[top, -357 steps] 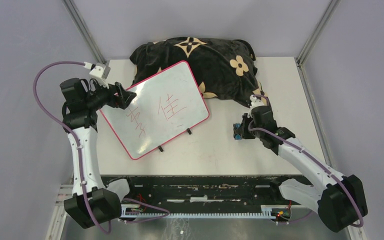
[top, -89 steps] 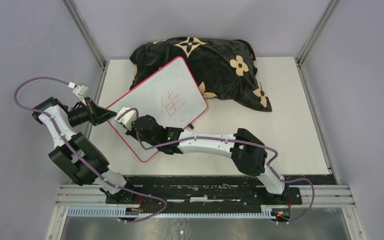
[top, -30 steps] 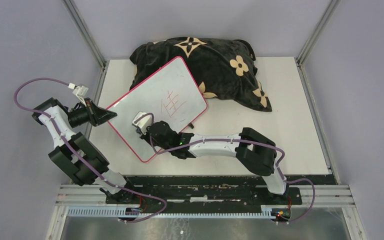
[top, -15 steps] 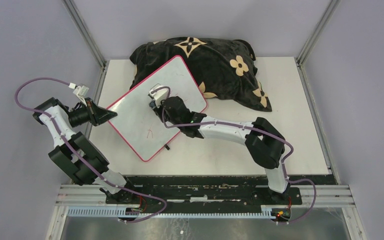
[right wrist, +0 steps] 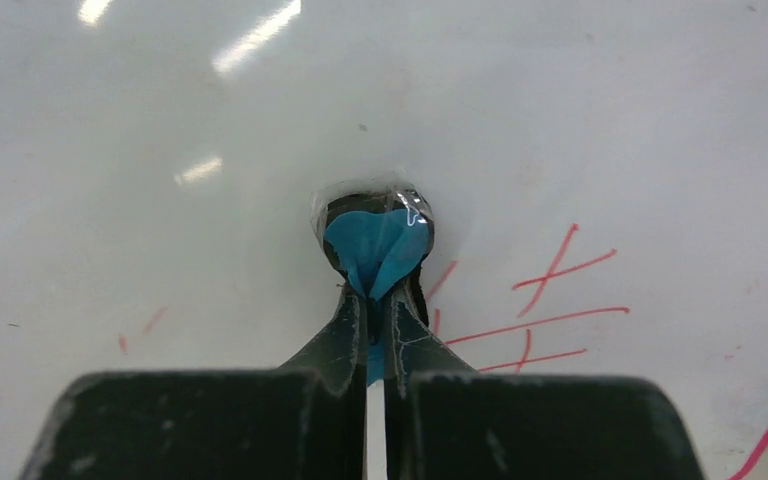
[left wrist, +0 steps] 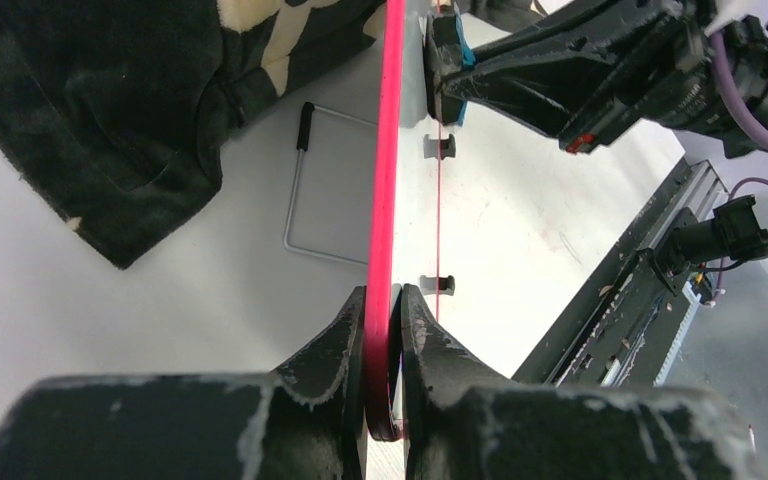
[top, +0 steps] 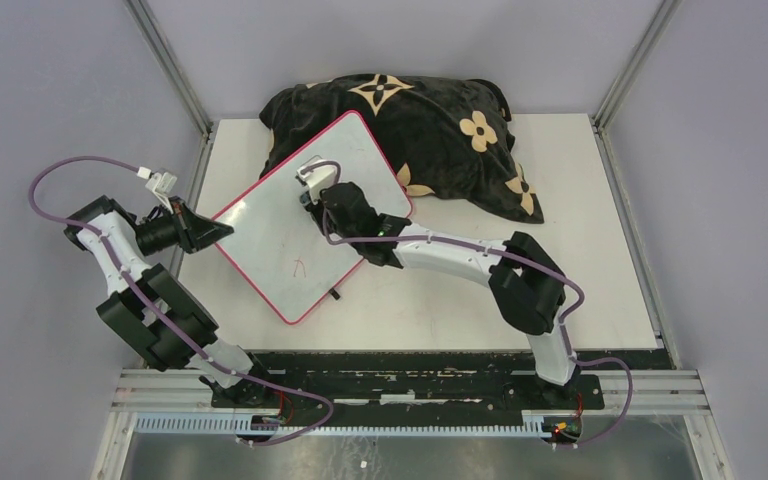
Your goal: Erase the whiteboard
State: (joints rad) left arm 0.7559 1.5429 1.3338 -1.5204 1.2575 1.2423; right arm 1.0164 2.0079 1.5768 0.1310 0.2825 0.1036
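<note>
White, pink-rimmed rectangular whiteboard [top: 270,240] centre-left of top view, left gripper [left wrist: 385,330] clamped on its rim, right gripper [right wrist: 375,300] closed on blue wipe [right wrist: 375,245] pressed to its face; hard strokes could lever rim from that thin pinch, leaving red marks [right wrist: 550,310] unerased.

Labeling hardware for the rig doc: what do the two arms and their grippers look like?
Left arm and right arm: white link shells with bulky black joint housings. A purple cable loops along each, ending in a small white plug block at the wrist. Left gripper and right gripper: black, tapered fingers with scuffed, grey-worn edges.
</note>
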